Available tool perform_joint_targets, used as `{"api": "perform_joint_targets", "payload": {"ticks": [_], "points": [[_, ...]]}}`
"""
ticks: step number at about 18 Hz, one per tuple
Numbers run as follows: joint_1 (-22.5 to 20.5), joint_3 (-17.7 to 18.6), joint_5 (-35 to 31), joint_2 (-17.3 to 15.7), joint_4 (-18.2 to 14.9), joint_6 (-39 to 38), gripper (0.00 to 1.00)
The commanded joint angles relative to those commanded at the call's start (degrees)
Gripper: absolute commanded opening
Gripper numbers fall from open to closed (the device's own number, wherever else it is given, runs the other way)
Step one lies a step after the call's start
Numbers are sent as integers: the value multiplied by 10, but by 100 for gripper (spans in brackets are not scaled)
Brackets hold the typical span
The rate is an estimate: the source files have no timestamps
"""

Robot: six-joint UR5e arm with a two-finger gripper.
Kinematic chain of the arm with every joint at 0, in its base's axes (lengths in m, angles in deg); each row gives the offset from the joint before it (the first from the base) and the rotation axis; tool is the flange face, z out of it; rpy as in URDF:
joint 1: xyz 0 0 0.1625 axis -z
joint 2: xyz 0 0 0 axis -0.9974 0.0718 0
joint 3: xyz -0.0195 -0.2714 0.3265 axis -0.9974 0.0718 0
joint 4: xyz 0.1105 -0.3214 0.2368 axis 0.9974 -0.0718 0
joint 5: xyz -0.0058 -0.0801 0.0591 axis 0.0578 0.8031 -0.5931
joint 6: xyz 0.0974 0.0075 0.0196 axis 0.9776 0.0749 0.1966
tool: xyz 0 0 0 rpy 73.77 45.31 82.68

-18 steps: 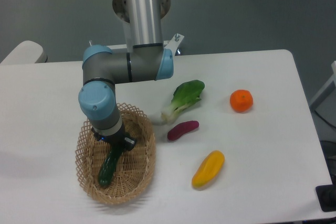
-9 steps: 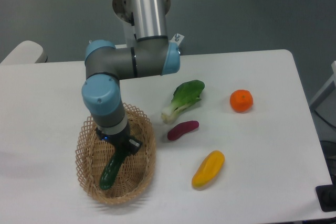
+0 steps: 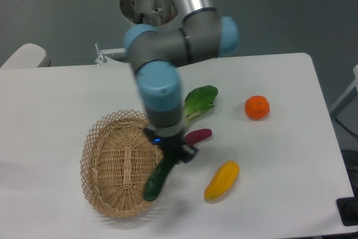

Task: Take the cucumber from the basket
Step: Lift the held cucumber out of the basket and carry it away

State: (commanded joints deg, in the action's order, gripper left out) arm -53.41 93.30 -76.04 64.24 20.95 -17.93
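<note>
Cucumber [image 3: 158, 178] over basket [image 3: 106, 166] rim

My arm is built of smooth silver-grey tubes joined by stout grey cylindrical joints, each closed with a rounded light-blue cap. The upper tube is polished metal and shows a bright streak of reflection along its length. At the top, a round grey base flange with dark bolt holes; beside it a small pale metal bracket. My wrist is a grey cylinder under a broad blue cap. Below it, my end effector [image 3: 170, 155] is small, dark, blocky. A tiny blue light glows near its upper edge. Finger detail is too blurred to tell.
</note>
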Motion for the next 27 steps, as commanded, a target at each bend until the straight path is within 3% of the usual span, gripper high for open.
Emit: {"api": "perform_joint_targets", "payload": {"ticks": [14, 27], "points": [[-111, -21, 0, 19, 2, 207, 31], [-117, -30, -5, 36, 6, 234, 31]]}}
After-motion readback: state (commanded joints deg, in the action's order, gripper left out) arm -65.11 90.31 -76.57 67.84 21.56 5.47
